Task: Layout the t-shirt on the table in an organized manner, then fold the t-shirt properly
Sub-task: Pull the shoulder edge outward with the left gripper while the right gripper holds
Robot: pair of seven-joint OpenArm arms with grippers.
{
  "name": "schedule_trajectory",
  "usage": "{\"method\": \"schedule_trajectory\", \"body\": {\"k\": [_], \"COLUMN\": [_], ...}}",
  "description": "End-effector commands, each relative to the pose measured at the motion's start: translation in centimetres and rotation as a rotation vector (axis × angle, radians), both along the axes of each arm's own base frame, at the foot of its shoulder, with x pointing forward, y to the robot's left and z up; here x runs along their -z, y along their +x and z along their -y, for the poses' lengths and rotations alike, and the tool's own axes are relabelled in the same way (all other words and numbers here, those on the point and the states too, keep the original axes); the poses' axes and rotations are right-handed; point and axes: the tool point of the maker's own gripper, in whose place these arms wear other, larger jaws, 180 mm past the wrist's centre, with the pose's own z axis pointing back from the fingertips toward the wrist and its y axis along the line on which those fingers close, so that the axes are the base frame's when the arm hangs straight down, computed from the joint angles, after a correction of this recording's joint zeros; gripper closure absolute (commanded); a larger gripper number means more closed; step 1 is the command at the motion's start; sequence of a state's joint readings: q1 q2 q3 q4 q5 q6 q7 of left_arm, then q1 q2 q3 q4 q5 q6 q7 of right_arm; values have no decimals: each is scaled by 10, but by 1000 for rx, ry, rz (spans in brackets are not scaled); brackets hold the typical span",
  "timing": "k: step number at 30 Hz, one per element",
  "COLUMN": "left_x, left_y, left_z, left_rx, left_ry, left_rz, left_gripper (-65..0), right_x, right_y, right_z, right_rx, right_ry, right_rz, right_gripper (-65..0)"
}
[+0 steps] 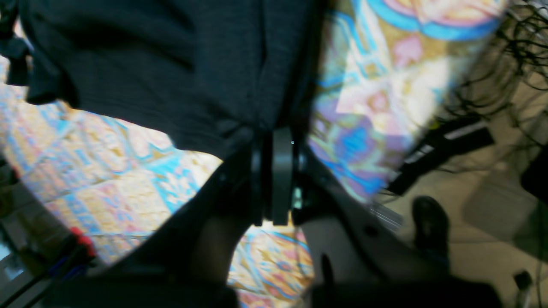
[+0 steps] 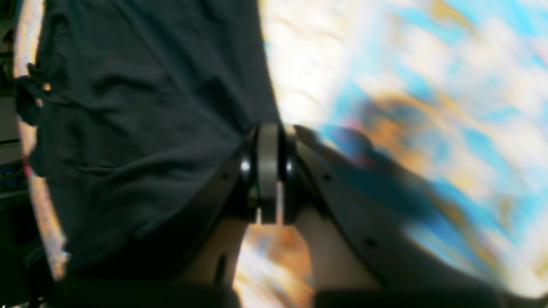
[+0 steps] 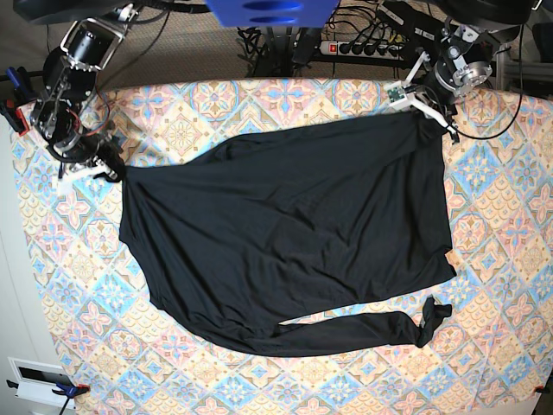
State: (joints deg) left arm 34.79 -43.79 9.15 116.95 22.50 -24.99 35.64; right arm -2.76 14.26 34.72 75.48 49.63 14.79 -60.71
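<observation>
Start at the left of your base view: your right claw point(image 3: 111, 166) sits over the far-left part of the desk point(image 3: 78, 277), pinched together on a corner of the t-shirt point(image 3: 285, 233). From that claw the black fabric runs away toward the middle of the desk and toward the near edge. In your right wrist view the right claw point(image 2: 269, 128) has its jaws pressed tight with the cloth bunched at the tips, and the t-shirt point(image 2: 141, 128) fills everything to the left of them; the desk point(image 2: 406, 107) pattern to the right of them is badly blurred.

Move on across: the t-shirt lies spread wide between your two claws, mostly flat with soft wrinkles. One long sleeve trails along its near edge and ends in a small crumpled cuff on the side of your left claw, well apart from it.

At the right of the base view, your left claw point(image 3: 432, 112) is at the far-right corner of the garment, clamped on that corner. In the left wrist view the left claw point(image 1: 278, 132) shows jaws closed on the fabric edge, the t-shirt point(image 1: 171, 64) hanging above and left of them, the patterned desk point(image 1: 385, 77) to the right, with cables point(image 1: 505, 55) on the floor beyond
</observation>
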Motion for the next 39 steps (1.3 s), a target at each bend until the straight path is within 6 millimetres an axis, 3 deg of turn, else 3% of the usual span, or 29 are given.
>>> {"method": "schedule_trajectory", "body": {"k": [1, 3, 5, 9, 12, 18, 25, 33, 39], "left_x": [-8, -9, -10, -21, -33, -42, -45, -24, -16], "left_y": [6, 7, 9, 20, 34, 55, 77, 95, 115], "left_z": [-3, -6, -9, -19, -21, -25, -30, -65, -87], "left_rx": [10, 12, -6, -98, -172, -302, -384, -500, -570], "left_ry": [4, 14, 2, -69, -151, -241, -286, -267, -263], "left_rz": [25, 16, 14, 30, 60, 77, 68, 41, 42], "left_gripper": [0, 0, 0, 0, 0, 0, 0, 0, 0], "right_x": [-12, -17, -33, -65, -75, -74, -80, -100, -64], "right_y": [7, 8, 15, 27, 32, 34, 65, 111, 111], "right_z": [7, 7, 7, 6, 5, 3, -20, -30, -27], "right_rx": [-1, -7, -23, -52, -58, -62, -172, -202, -174], "right_ry": [-20, -32, -66, -129, -147, -143, -241, -368, -318], "right_rz": [42, 53, 99, 181, 208, 205, 204, 243, 170], "right_gripper": [0, 0, 0, 0, 0, 0, 0, 0, 0]}}
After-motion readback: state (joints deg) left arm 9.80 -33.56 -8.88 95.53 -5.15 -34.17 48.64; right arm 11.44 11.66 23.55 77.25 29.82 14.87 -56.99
